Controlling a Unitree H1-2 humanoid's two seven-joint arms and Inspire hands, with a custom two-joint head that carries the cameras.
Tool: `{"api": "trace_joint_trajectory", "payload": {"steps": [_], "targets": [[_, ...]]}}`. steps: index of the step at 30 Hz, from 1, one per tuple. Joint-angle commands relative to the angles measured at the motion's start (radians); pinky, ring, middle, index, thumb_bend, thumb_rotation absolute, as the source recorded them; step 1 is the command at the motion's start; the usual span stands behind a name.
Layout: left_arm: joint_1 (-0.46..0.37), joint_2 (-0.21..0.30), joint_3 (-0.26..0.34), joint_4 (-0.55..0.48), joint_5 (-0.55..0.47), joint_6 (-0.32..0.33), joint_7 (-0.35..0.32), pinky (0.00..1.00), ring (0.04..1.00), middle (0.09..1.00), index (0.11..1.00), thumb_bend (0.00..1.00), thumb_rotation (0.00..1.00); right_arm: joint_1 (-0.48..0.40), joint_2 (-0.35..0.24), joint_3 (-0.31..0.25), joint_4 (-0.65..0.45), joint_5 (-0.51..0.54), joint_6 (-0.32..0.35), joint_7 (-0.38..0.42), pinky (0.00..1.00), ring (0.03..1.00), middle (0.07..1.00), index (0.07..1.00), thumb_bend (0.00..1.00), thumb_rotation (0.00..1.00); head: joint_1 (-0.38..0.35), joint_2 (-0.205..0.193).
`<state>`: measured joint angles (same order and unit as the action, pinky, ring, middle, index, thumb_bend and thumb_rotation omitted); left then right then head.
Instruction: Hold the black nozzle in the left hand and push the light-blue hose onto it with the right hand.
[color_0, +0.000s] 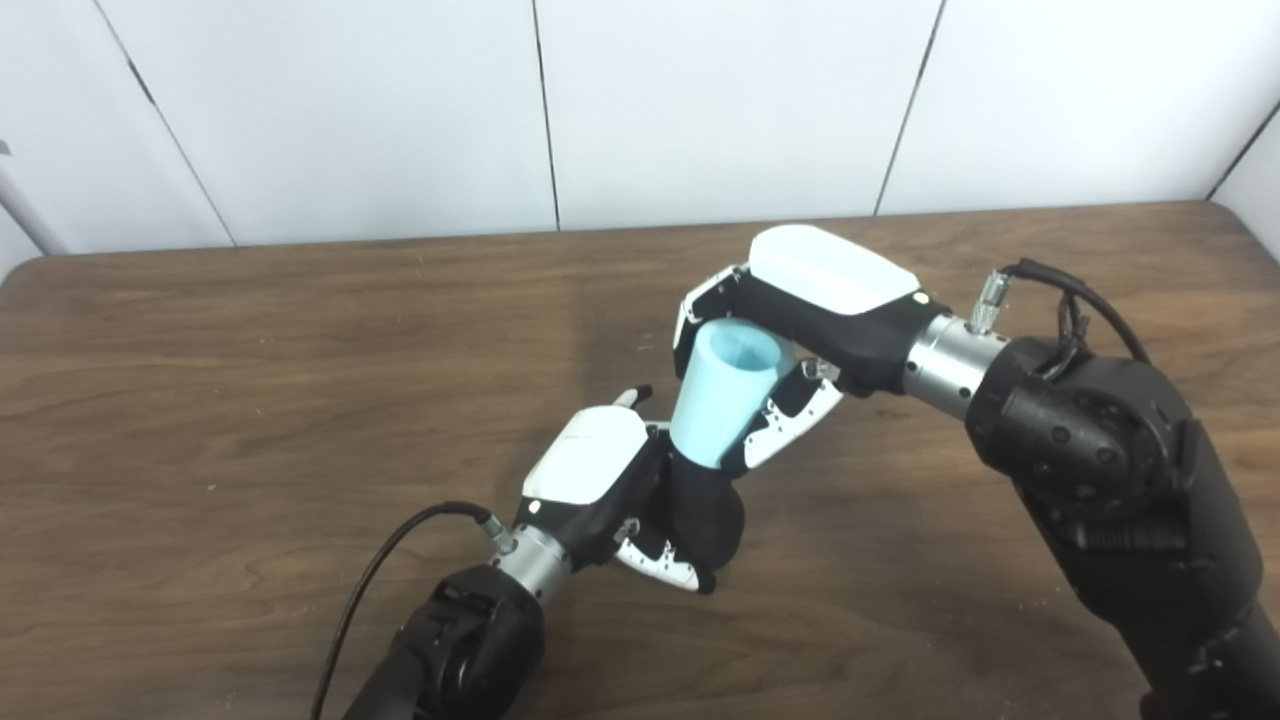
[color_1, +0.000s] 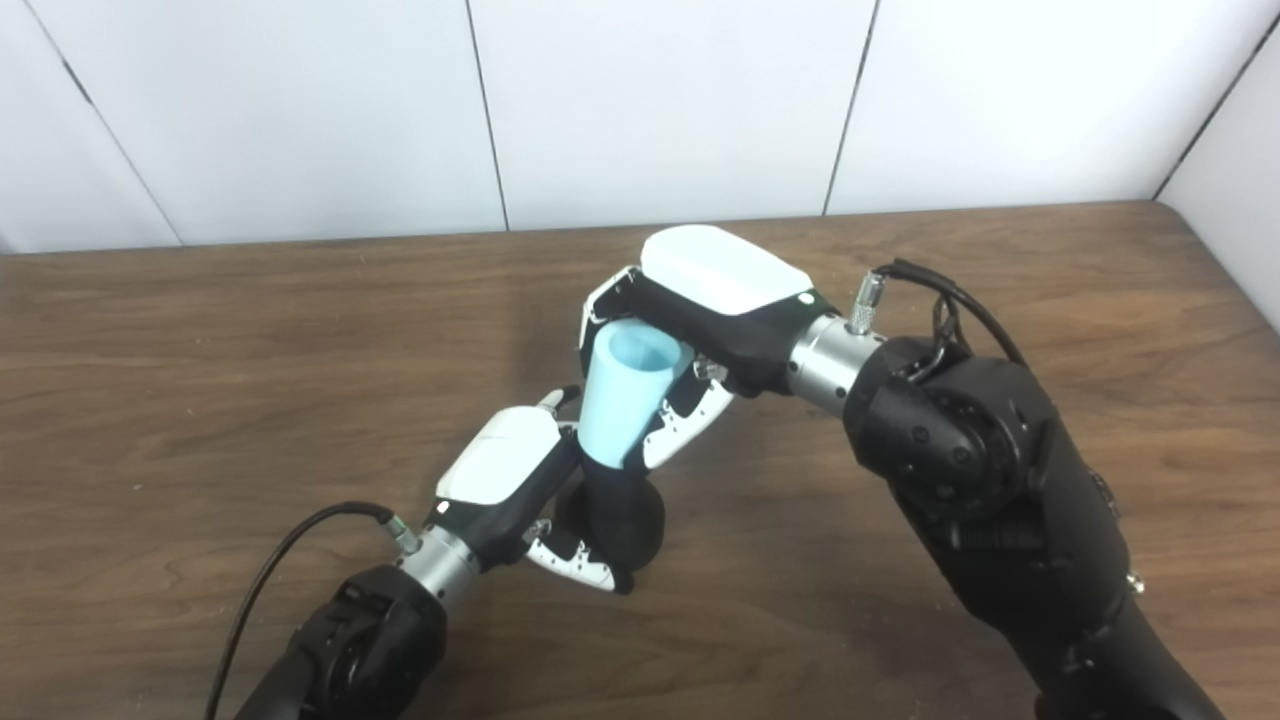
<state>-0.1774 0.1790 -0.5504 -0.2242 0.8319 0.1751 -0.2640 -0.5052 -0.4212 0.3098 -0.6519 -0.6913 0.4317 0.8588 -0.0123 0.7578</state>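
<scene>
L hand (color_0: 600, 480) wrapped around black nozzle (color_0: 705, 510), fingers closed on it, held down on the wood worktop (color_0: 250, 380) approx centre frame. Nozzle's rounded body shows below/right of the palm, narrow end pointing up-right. R hand (color_0: 790, 330) gripping light-blue hose (color_0: 725, 395) from the side, fingers (color_0: 790, 420) curled round its far side and thumb side near the top rim. Hose tilted, open wide end up toward cam, lower end meeting the nozzle tip: contact at the joint, can't tell how far it's seated since the overlap is hidden by both hands. Both hands close together, nearly touching at the joint. Cables run off each wrist. White panel wall (color_0: 700, 100) behind.
</scene>
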Motion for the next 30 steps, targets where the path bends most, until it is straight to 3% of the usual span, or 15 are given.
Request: {"api": "trace_joint_trajectory", "payload": {"steps": [1, 19, 24, 30], "targets": [[0.040, 0.012, -0.028, 0.050, 0.013, 0.034, -0.078, 1.00, 0.639, 0.446, 0.499, 0.52, 0.00, 0.004, -0.030, 0.011, 0.015, -0.008, 0.009, 0.030, 0.30, 0.429, 0.521, 0.504, 0.50, 0.00, -0.001, 0.000], [0.039, 0.000, -0.023, 0.075, 0.008, 0.021, -0.056, 1.00, 0.642, 0.457, 0.494, 0.53, 0.00, 0.003, -0.011, 0.018, 0.004, -0.005, 0.035, 0.020, 0.30, 0.427, 0.519, 0.505, 0.50, 0.00, -0.003, -0.001], [0.036, 0.000, -0.024, 0.080, 0.007, 0.021, -0.054, 1.00, 0.644, 0.458, 0.494, 0.53, 0.00, -0.005, -0.007, -0.001, -0.001, 0.005, 0.036, 0.023, 0.30, 0.426, 0.519, 0.510, 0.50, 0.00, -0.002, -0.001], [0.034, -0.003, -0.026, 0.087, 0.010, 0.025, -0.051, 1.00, 0.644, 0.458, 0.494, 0.53, 0.00, -0.046, 0.022, -0.083, -0.033, 0.007, 0.038, 0.087, 0.30, 0.426, 0.520, 0.508, 0.50, 0.00, -0.003, 0.000]]}}
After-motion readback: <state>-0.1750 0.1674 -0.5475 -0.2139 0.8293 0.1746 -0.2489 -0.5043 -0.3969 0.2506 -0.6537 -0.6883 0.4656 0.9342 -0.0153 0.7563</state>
